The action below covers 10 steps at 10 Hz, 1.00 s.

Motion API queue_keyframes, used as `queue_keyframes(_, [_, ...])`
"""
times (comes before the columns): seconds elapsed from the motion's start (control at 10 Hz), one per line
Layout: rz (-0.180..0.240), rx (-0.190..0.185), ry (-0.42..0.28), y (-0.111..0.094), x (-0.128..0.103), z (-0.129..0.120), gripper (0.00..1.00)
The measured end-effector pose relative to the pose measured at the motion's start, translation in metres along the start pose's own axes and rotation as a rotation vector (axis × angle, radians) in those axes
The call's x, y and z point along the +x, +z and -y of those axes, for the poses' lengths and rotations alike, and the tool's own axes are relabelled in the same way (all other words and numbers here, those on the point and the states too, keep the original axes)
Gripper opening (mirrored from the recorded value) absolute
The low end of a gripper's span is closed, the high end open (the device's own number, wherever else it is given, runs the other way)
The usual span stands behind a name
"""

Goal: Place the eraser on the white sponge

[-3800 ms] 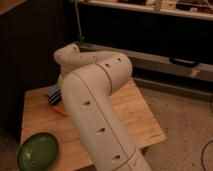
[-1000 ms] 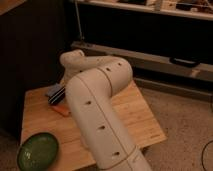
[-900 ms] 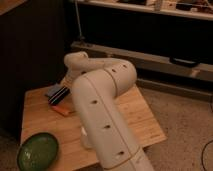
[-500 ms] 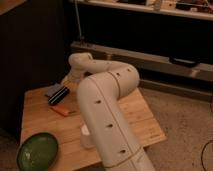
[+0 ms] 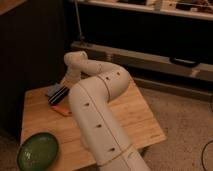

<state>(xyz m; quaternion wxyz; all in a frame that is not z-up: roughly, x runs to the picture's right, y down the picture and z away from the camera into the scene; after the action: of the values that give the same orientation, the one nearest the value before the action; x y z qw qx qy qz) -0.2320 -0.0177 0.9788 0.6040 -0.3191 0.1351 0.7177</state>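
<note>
The eraser [image 5: 59, 95] was noted on the far-left part of the wooden table [image 5: 136, 119]. Its long axis was set diagonally, from near-left to far-right. It was seen against a grey-blue piece; whether it overlapped it could not be told. An orange piece [image 5: 61, 110] was seen just nearer. Only bare green was seen inside the green bowl [image 5: 38, 150] at the near-left corner. The gripper was hidden behind the white arm [image 5: 97, 107], beside the eraser, jaws spread, nothing seen held.
</note>
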Motion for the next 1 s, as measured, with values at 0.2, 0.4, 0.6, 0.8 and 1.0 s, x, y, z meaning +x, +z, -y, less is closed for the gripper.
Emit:
queue_keyframes(0.2, [-0.004,0.011,0.003,0.003,0.000,0.000,0.80])
queue_keyframes(0.4, [-0.006,0.020,0.007,0.005,-0.001,0.002,0.80])
queue_keyframes(0.6, [-0.007,0.038,0.004,0.009,-0.002,-0.002,0.80])
queue_keyframes(0.8, [-0.009,0.062,-0.002,0.015,-0.001,-0.006,0.80])
queue_keyframes(1.0, [-0.013,0.096,-0.002,0.019,0.001,-0.003,0.80])
